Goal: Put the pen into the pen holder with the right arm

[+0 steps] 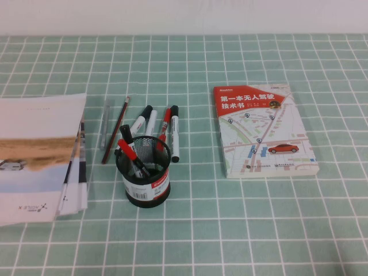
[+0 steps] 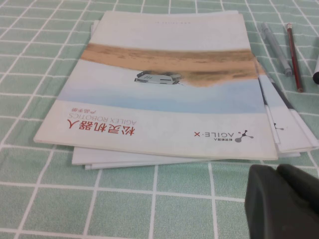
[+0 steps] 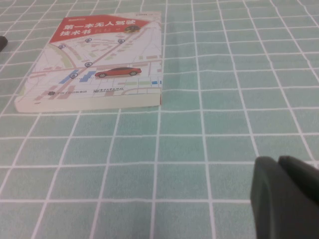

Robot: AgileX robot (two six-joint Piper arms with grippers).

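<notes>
The pen holder (image 1: 144, 175), a black mesh cup with a white-and-red band, stands left of the table's middle. A black-capped marker (image 1: 133, 152) and a red-capped marker (image 1: 126, 148) lean inside it. Behind the cup lie three white markers with black caps (image 1: 174, 133) (image 1: 150, 122) (image 1: 140, 121) and one red-capped marker (image 1: 164, 125). Only the tip of my right arm shows in the high view. My left gripper (image 2: 276, 169) is shut and empty, low over the cloth beside the brochures. My right gripper (image 3: 278, 160) is shut and empty, low over the cloth on the near side of the book.
A stack of brochures (image 1: 40, 155) lies at the left, also in the left wrist view (image 2: 169, 84). A brown pencil (image 1: 116, 129) and a grey pen (image 1: 104, 123) lie beside it. A book with a red-and-map cover (image 1: 261, 132) lies at the right, also in the right wrist view (image 3: 94, 64).
</notes>
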